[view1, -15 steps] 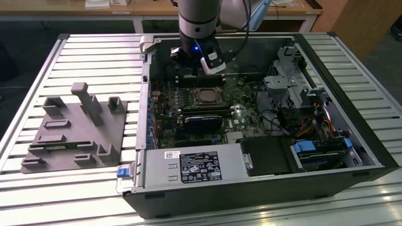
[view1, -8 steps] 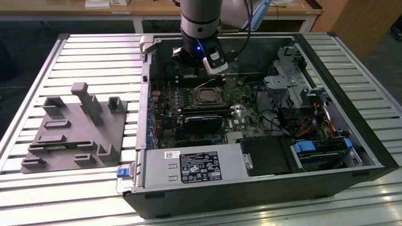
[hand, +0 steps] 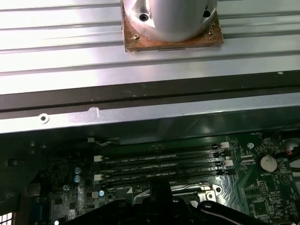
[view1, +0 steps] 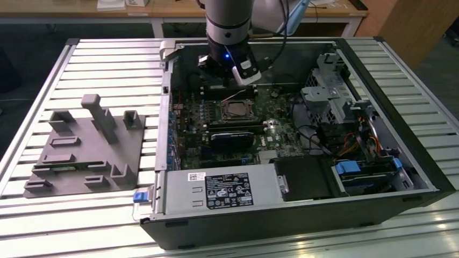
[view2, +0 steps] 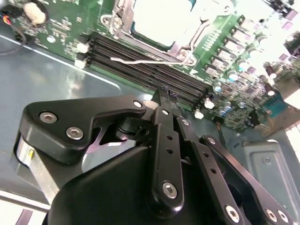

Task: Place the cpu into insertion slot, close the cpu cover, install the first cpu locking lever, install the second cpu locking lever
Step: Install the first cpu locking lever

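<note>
One slatted aluminium counter (view1: 107,64) carries everything, its ribs running across in bright bands. Behind it in the exterior view stand pale wooden desks (view1: 179,8) over a dark floor. An open dark-grey steel case (view1: 287,215) lies on its side on the counter. Close beside the case, toward the exterior view's left, sits a matte grey block fixture (view1: 79,161) with upright pegs and shallow pockets. A silver tubular arm (view1: 228,21) comes down into the case above the green motherboard (view1: 272,140).

The black jointed tool (view2: 165,93) hangs over the long black memory slots (hand: 159,161), just beside the slot (view1: 237,110). Its fingers (view2: 164,140) look pressed together, with nothing between them.

In the second wrist view, the cpu (view2: 159,18) lies flat in the slot, its pale, smooth face showing. The cover (view2: 180,47), a thin silvery frame, lies down around that face. A thin bent wire lever (view2: 136,61) stands up from the slot's edge, angled over the memory slots.
</note>
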You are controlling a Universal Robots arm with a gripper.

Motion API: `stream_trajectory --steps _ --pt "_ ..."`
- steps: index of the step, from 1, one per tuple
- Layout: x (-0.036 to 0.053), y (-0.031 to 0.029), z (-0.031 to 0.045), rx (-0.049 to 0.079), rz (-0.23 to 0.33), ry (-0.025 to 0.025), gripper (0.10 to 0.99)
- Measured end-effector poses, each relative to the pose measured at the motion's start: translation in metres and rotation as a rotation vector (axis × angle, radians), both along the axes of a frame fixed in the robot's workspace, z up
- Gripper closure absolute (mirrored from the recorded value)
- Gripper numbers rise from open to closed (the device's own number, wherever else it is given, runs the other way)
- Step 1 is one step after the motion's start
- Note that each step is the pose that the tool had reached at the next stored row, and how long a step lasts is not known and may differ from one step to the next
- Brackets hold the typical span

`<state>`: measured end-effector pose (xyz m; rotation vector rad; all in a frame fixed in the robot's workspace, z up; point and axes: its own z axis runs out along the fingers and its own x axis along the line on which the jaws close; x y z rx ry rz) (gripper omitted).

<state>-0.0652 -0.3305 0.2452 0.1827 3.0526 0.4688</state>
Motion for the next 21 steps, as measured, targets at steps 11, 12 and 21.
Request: stream_trajectory --steps 11,12,21 --pt "0.0003 0.0000 -0.0074 -0.035 -0.060 -0.0201 0.980" --pt "0.0006 0.0000 -0.0085 -0.035 -0.063 -0.0201 0.980" --pt "0.0098 0.0019 -0.0172 -0.035 -0.075 -0.0198 0.980"
